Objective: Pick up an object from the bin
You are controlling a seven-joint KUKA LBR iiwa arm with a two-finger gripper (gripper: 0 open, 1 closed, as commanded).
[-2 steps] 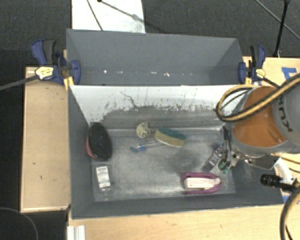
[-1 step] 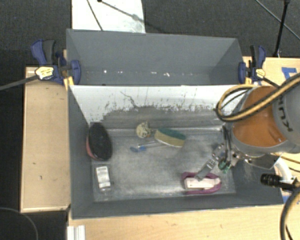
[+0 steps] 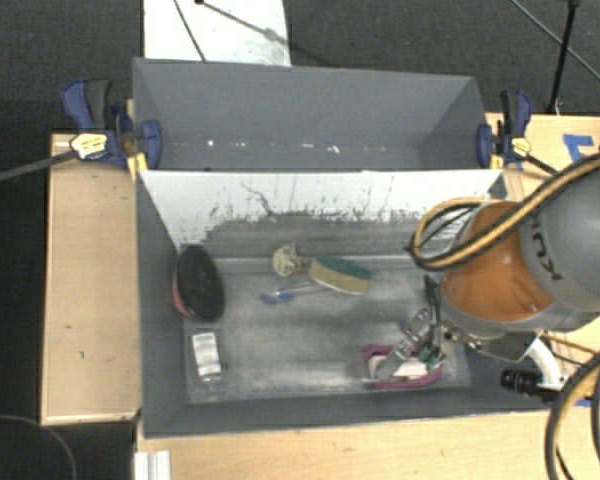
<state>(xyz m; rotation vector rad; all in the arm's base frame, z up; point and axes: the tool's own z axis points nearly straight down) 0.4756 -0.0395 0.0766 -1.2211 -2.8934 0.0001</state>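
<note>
**Gripper low in the bin's near right corner**

The arm reaches in from the right, its orange-covered wrist tipped down over the grey metal bin [image 3: 300, 118]. The gripper [image 3: 420, 343] sits at floor level, right above a flat purple-rimmed white object [image 3: 385, 374] by the near wall. Open or closed? Cannot tell, because the wrist and cables crowd it. The object's right end is covered too. Well apart to the left lie a green-and-yellow sponge [image 3: 340, 275] and a black oval brush [image 3: 197, 282].

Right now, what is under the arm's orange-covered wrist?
A magenta-rimmed, white-centred object sticks out leftward on the bin floor. Its right end is covered by the wrist, so its kind is unclear.
</note>
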